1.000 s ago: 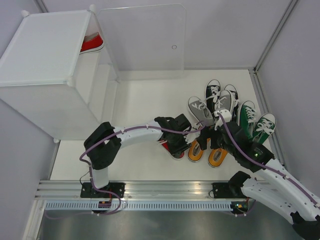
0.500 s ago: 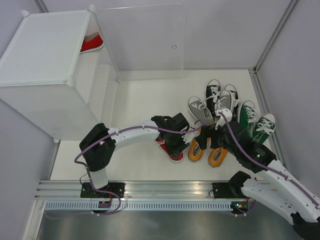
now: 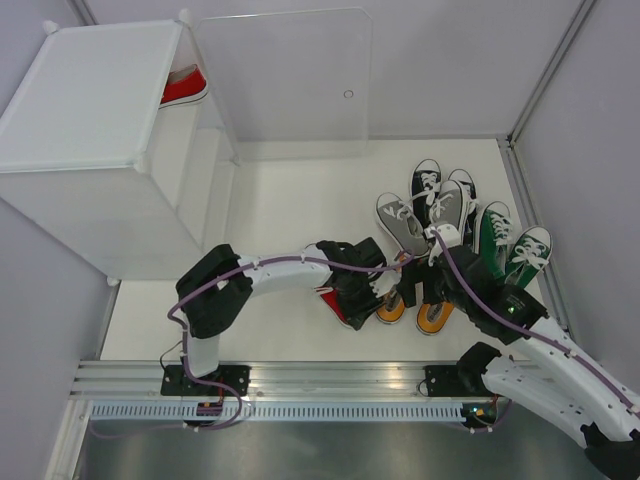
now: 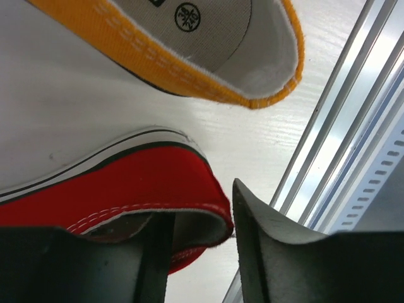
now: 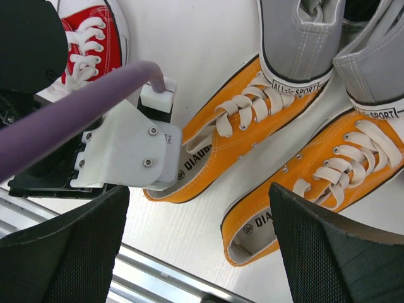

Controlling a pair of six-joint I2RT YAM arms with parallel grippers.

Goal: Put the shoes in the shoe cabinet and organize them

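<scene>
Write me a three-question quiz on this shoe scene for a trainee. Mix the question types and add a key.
1. True or false: a red shoe lies inside the shoe cabinet.
2. Which colour is the shoe whose heel rim sits between the fingers of the left gripper? A orange, B red, C green.
3. Fill in: the right gripper hangs open over ___ orange shoes.
Key: 1 true. 2 B, the loose red shoe. 3 two.
</scene>
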